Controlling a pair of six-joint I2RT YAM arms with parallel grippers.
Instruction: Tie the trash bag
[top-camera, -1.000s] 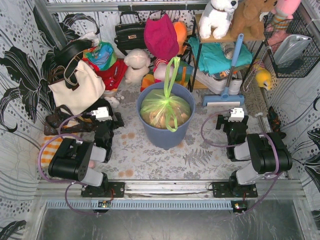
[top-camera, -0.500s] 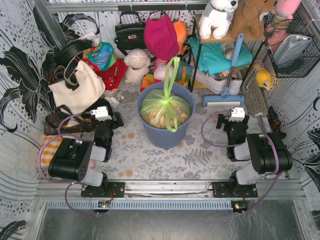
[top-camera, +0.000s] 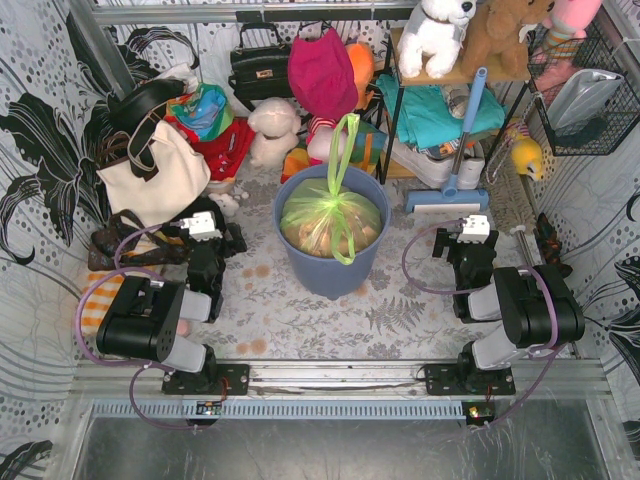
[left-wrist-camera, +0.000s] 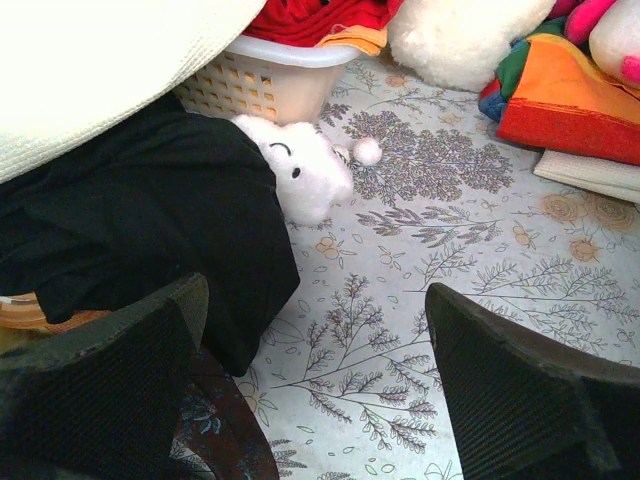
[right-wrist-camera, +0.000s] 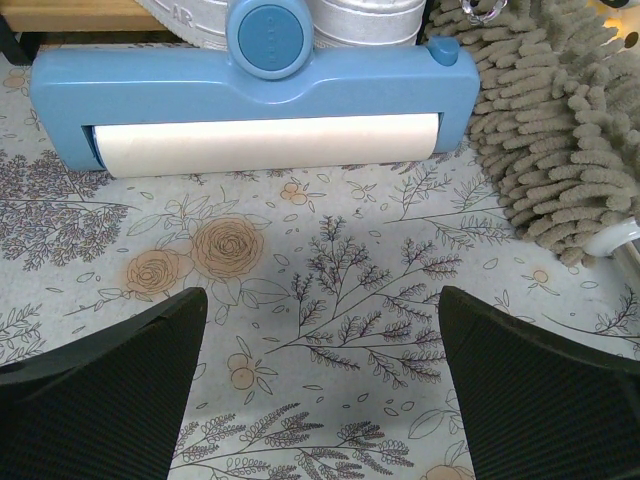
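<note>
Only the overhead view shows the trash bag (top-camera: 330, 222). It sits in the round blue-grey bin (top-camera: 328, 275) on the bench (top-camera: 300, 312), between my two arms and apart from both. Its thin green plastic bulges over crumpled brown paper; one loop stands upright, another trails down its front. My left wrist sees a white plush toy (left-wrist-camera: 300, 175) beside black cloth (left-wrist-camera: 150, 230). My right wrist sees a blue roller head (right-wrist-camera: 250, 90) and a shaggy mop (right-wrist-camera: 540, 130). My left jaws and right jaws gape wide, holding nothing.

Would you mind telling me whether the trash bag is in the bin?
In: the trash bag sits inside the bin, a handle loop rising above the rim.
</note>
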